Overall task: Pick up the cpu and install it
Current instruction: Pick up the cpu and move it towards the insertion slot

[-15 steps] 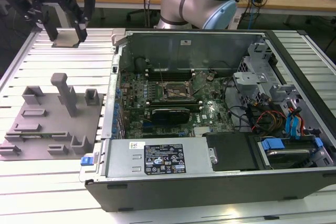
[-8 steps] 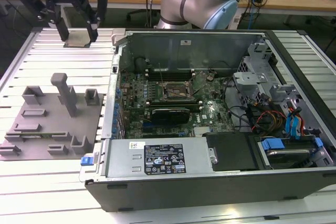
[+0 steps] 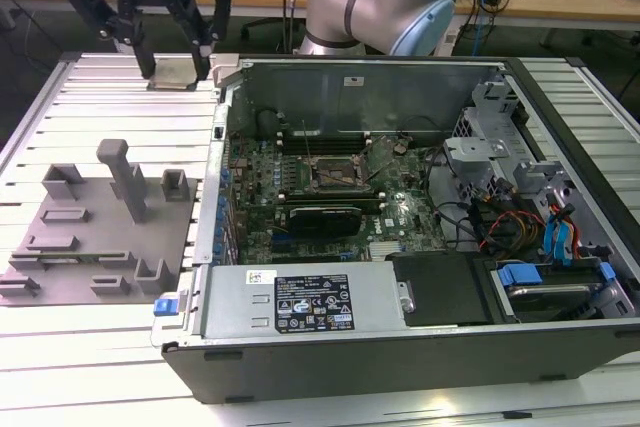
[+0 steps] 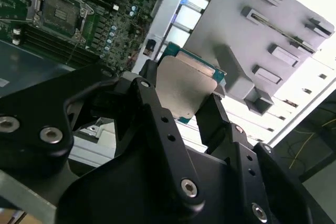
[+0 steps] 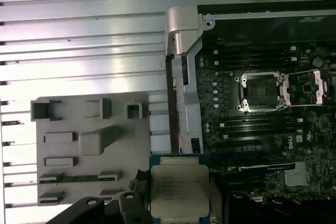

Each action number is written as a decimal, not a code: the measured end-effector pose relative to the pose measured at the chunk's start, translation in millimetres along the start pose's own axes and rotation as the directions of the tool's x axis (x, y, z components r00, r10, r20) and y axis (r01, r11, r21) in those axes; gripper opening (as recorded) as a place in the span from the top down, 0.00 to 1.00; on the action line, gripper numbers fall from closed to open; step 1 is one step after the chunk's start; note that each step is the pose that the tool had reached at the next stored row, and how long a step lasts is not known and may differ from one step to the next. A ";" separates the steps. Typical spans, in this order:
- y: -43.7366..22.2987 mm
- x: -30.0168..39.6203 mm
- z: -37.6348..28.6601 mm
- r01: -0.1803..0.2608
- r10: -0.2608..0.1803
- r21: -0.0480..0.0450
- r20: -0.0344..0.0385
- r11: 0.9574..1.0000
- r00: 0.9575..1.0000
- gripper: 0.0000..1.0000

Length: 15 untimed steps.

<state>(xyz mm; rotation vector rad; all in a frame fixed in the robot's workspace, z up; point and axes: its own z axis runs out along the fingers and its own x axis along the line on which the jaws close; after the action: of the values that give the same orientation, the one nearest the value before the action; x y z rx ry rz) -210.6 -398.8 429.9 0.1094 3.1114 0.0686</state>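
cpu [image 4: 184, 85] is clamped flat between the gripper [image 3: 176, 69] fingers [image 4: 155, 108], which are closed on two opposite edges, its metal top showing in both wrist views. in the exterior view it hangs over the slatted table [image 3: 60, 347], beyond the grey fixture plate [image 3: 100, 237] and just beside the open computer case [image 3: 400, 337], well apart from the socket [image 3: 330, 175].
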 end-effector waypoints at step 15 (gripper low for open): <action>3.1 -44.1 1.3 -0.001 0.001 0.000 0.000 1.000 1.000 0.46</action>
<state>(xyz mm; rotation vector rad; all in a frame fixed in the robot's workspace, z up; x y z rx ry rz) -166.4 -398.8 429.9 0.1104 3.1114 0.0686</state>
